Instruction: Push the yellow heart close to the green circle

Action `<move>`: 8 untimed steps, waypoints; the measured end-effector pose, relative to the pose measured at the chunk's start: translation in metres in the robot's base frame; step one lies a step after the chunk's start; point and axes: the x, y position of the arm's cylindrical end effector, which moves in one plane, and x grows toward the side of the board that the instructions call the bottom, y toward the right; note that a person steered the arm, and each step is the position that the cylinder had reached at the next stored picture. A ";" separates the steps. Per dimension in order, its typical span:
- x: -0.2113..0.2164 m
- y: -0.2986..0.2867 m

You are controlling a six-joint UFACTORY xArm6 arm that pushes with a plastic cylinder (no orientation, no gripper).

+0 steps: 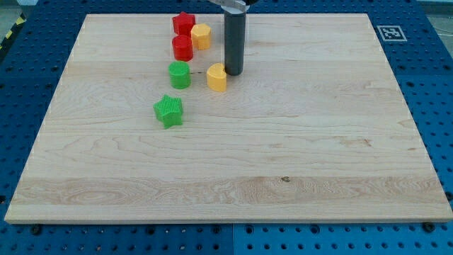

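Observation:
The yellow heart lies on the wooden board in the upper middle of the view. The green circle sits a short gap to its left. My tip stands just to the right of the yellow heart, touching or nearly touching its upper right side. The rod rises straight up out of the view's top.
A green star lies below and left of the green circle. A red circle, a red star and a yellow hexagon cluster above the green circle. The board's top edge is well behind the rod.

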 end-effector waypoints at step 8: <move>0.081 0.009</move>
